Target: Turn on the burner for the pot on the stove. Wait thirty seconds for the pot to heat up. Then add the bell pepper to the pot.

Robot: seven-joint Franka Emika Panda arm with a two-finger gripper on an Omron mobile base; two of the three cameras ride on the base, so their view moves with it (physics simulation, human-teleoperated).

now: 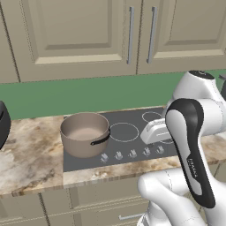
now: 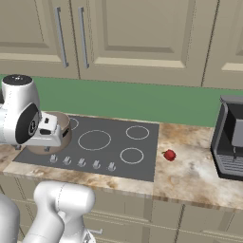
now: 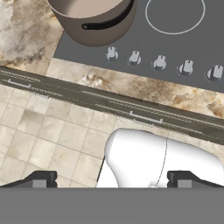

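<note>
Showing 1 pot (image 1: pixel 84 134), 5 knobs (image 3: pixel 160 62), 1 pepper (image 2: pixel 170 154)

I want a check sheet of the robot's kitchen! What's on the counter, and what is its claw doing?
Surface: marble counter with the stove set in it.
Job's things: pot stands on the stove's left end, looks empty; bell pepper lies on the counter right of the stove; five knobs along the front edge.
Clutter: black appliance at the right end of the counter.
Grippers: gripper hangs before the counter, fingertips wide apart, holding nothing.
Cables: nothing seen.
Surroundings: beige cabinets, green wall, tiled floor.
</note>
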